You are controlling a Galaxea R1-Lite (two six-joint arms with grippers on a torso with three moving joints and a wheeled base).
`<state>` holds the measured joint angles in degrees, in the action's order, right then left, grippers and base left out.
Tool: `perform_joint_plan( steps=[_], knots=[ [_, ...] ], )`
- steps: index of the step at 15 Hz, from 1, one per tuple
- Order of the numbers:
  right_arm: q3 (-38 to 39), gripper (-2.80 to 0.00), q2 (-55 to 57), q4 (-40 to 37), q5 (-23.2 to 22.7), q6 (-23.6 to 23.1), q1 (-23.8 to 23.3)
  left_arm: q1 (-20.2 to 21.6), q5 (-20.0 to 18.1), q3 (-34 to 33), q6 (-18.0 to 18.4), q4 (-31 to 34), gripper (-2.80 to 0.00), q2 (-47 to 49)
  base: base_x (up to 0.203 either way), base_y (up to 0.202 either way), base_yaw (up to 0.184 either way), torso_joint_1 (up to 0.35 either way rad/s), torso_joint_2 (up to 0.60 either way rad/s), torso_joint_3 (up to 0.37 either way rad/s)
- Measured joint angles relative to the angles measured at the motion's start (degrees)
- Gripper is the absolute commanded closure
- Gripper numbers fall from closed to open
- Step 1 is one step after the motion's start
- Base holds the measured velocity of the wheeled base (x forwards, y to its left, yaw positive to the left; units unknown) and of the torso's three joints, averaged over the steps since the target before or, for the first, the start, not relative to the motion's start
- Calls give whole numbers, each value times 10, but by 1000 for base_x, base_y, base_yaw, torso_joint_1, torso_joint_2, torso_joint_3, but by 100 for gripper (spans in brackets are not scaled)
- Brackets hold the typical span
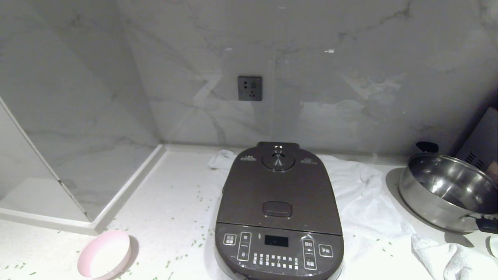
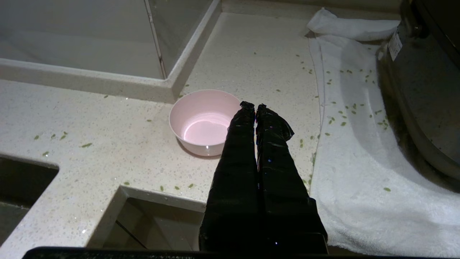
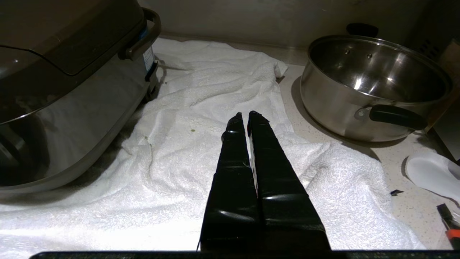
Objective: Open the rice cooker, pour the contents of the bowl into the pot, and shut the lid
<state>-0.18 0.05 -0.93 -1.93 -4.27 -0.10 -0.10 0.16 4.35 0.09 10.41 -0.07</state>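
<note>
The dark brown rice cooker (image 1: pixel 278 217) stands on a white towel at the counter's front middle, its lid (image 1: pixel 278 190) down, so the pot is hidden. The pale pink bowl (image 1: pixel 104 254) sits upright on the counter to its left and looks empty (image 2: pixel 203 122). Green grain-like bits (image 2: pixel 345 117) lie scattered on counter and towel. My left gripper (image 2: pixel 253 106) is shut with nothing in it, held high above the counter, short of the bowl. My right gripper (image 3: pixel 244 115) is shut and empty above the towel, between the cooker's side (image 3: pixel 68 104) and the steel pan. Neither arm shows in the head view.
A shiny steel pan (image 1: pixel 447 190) with black handles stands at the right. The white towel (image 1: pixel 369 202) spreads under and right of the cooker. A wall corner with a ledge at its foot juts out at the left. A wall socket (image 1: pixel 249 88) is behind.
</note>
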Motion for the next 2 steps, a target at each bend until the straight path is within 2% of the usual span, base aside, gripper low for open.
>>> perform_joint_plan(
  steps=[2],
  knots=[
    [0, 0, 0, 0, 1, 5, 0, 0, 0, 0, 0, 0, 0, 0, 0, 0, 0, 0, 0, 0]
  ],
)
